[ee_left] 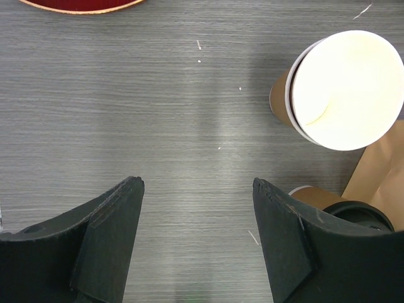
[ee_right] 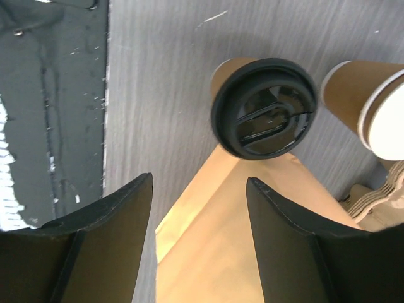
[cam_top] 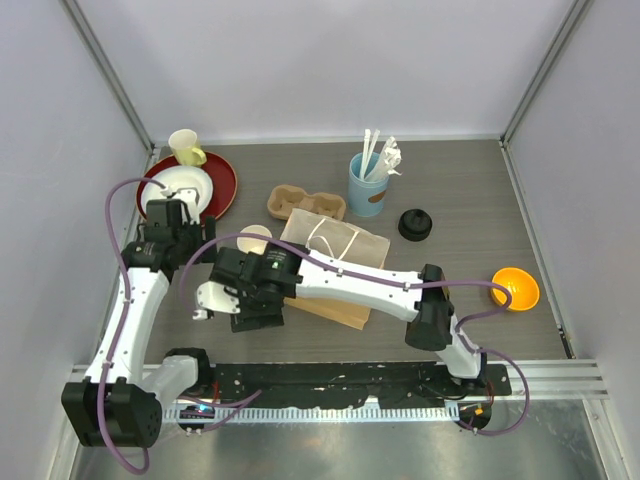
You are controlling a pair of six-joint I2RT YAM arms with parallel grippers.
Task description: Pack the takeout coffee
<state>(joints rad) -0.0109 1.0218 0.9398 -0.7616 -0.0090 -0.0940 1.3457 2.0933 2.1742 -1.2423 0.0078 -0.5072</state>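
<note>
Lidded coffee cup (ee_right: pixel 264 108) partly hidden
The left gripper (ee_left: pixel 196 184), gaping empty, is cutting it off behind one finger; the right gripper (ee_right: pixel 199 180) is also gaping empty, the cup standing just ahead of its fingertips.

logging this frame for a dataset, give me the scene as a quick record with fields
left gripper: open, empty, over bare table
right gripper: open, empty, above paper bag
lidded cup: upright on table at bag's edge, not packed
lidless cup: upright beside lidded cup
paper bag: standing upright, open
cup carrier: empty, behind bag
</note>
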